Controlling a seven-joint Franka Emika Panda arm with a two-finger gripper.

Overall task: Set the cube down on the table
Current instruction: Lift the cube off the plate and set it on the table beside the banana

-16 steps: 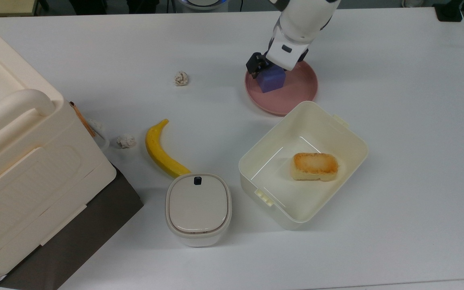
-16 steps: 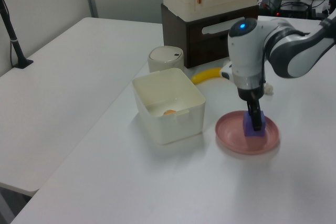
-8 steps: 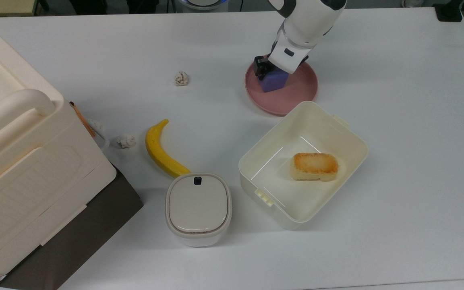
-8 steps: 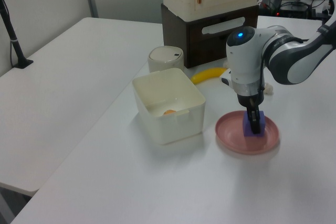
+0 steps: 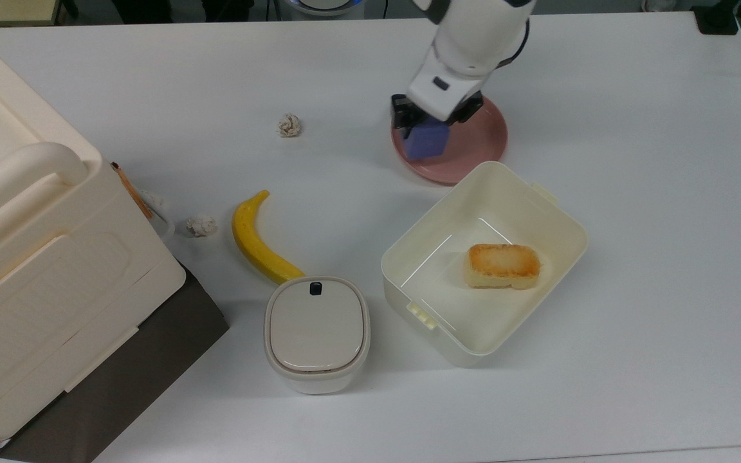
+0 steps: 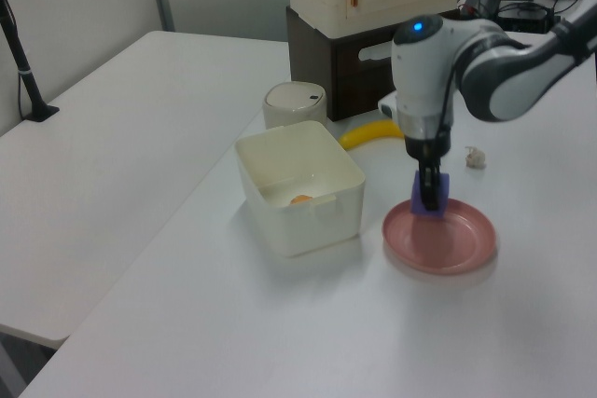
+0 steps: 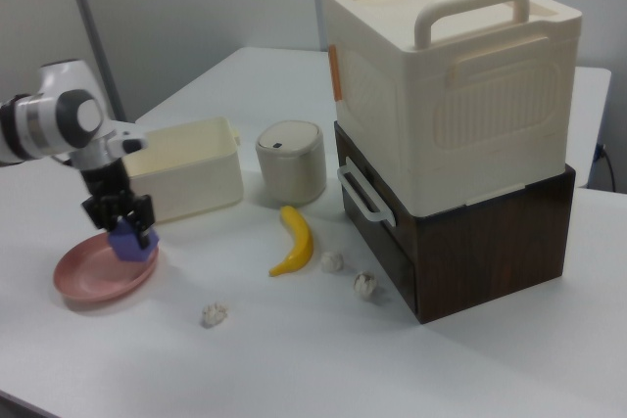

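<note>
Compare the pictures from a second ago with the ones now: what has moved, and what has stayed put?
The gripper, now shut on the cube, has lifted it off the pink plate and carried it toward the top view's left, over the plate's rim. Plate, banana, white box and bread have not moved.

Bread (image 5: 503,265) lies in the box (image 5: 557,218), beside the plate (image 5: 480,141).
</note>
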